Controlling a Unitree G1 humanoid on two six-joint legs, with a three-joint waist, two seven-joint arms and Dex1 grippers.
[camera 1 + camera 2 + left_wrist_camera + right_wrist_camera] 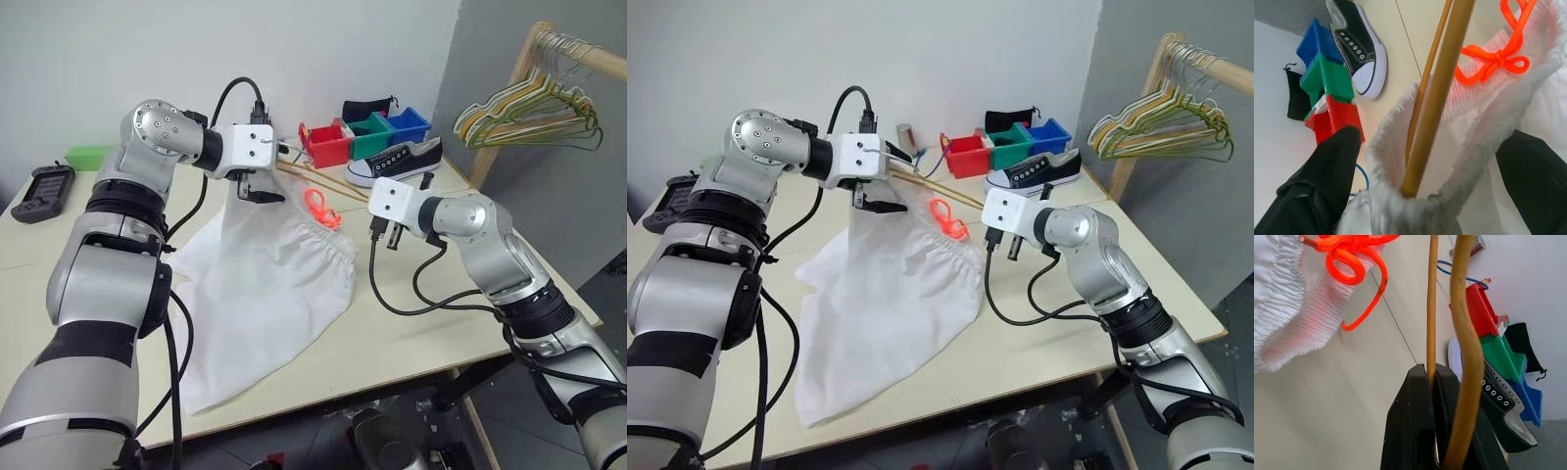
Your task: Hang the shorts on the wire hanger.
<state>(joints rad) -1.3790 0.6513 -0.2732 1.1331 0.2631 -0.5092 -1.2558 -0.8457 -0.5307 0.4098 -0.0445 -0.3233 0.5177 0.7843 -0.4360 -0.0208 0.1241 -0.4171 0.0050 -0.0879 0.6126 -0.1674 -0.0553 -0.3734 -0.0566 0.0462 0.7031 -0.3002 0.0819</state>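
Note:
The white shorts lie spread on the table, with one corner of the gathered waistband lifted and draped over an end of the wire hanger. The orange-red drawstring shows at the waistband. My left gripper is open, its black fingers standing wide on either side of that draped corner. The yellowish hanger runs across above the table to my right gripper, which is shut on one of its wires. The hanger's hook shows beside my left gripper.
A black-and-white shoe and red, green and blue bins stand at the table's back, with a black pouch behind them. Several hangers hang on a wooden rack at the right. A black device lies at the far left.

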